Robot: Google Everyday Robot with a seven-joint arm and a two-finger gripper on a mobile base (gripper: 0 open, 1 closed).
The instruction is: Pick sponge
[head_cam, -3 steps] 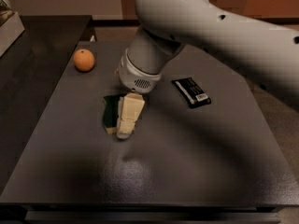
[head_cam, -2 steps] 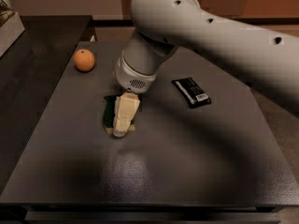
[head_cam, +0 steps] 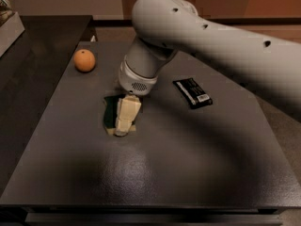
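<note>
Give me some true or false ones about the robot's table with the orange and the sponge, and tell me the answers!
1. The claw is down low, right at the sponge. True.
2. The orange fruit is to the right of the black packet in the picture. False: the fruit is on the left side of the table, and the packet is on the right.
3. The black packet lies on top of the sponge. False: the packet lies flat on the table by itself, apart from the sponge, on the other side of the arm.
4. The sponge has a dark green part showing. True.
</note>
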